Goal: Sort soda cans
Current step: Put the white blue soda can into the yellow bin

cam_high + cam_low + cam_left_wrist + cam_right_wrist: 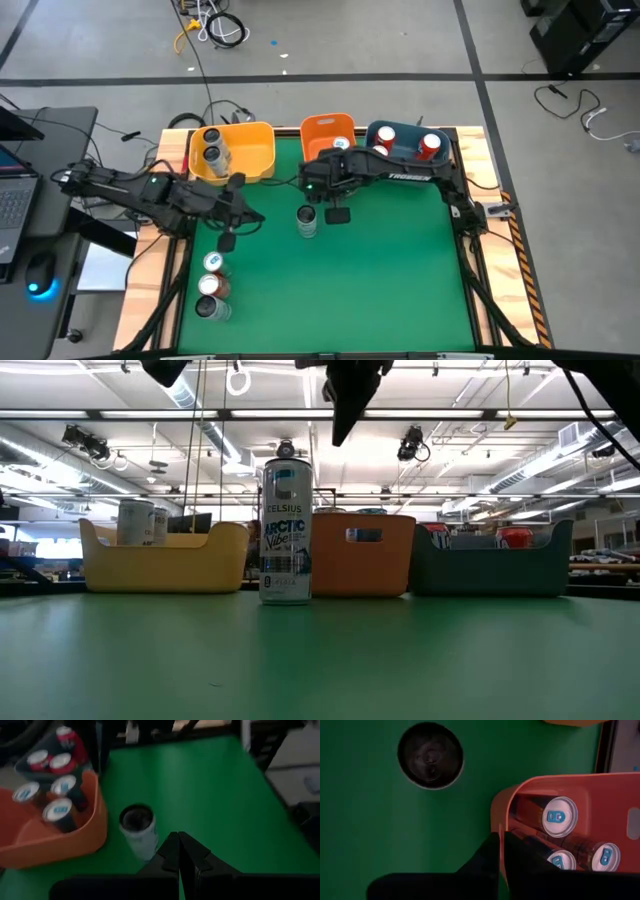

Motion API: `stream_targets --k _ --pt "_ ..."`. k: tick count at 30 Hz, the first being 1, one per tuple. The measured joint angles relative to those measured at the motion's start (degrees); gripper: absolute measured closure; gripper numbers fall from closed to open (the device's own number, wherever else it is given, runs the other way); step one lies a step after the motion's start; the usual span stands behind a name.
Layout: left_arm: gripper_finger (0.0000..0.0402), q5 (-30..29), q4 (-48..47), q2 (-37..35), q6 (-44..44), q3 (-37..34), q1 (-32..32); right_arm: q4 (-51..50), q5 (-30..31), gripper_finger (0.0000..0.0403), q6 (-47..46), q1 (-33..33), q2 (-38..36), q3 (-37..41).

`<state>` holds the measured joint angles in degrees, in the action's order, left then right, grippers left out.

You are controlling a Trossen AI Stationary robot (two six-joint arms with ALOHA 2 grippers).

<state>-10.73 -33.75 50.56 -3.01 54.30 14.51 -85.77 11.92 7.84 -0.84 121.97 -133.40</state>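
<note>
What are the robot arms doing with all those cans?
They are sorting drink cans into three plastic bins: yellow, orange and blue. A tall white Celsius can stands alone on the green table. The right gripper hangs beside it, fingers shut and empty. The left gripper waits shut, near three cans not yet sorted.

Cut off by the low view's upper edge: both dark arms. Hidden behind the walls of the dark blue plastic bin (490, 565) there: all but the red cans' tops. Too blurred to read: labels in the left wrist view.
</note>
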Motion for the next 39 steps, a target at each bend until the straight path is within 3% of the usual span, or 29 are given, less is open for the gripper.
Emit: stream_targets --k 5,10,18,25,28,33,39 --pt "0.0401 0.3 -4.0 3.2 1.0 2.9 -1.9 4.5 0.0 0.0398 0.2 -0.9 -1.1 4.7" --pt "0.0401 2.7 -5.4 4.8 3.1 3.4 -3.9 13.9 -1.4 0.0401 1.3 -0.8 -6.4 15.2" --pt "0.0401 6.8 -0.9 5.9 3.3 3.4 -8.0 43.8 -4.3 0.0402 0.8 -2.4 -24.2 47.0" --pt "0.0401 16.1 1.7 14.0 2.9 4.6 -12.8 68.0 -4.5 0.0403 -4.4 -1.8 -38.0 72.4" --pt "0.0396 16.9 1.4 18.0 3.3 8.3 -14.0 74.4 -4.5 0.0403 -6.7 -0.9 -41.7 79.8" --pt "0.0356 16.7 -3.2 24.8 6.0 15.1 -15.3 82.1 -4.5 0.0403 -8.8 0.9 -45.1 87.3" --pt "0.0257 17.5 -5.7 31.9 4.2 19.6 -15.3 85.5 -4.5 0.0403 -9.0 1.7 -45.5 90.4"
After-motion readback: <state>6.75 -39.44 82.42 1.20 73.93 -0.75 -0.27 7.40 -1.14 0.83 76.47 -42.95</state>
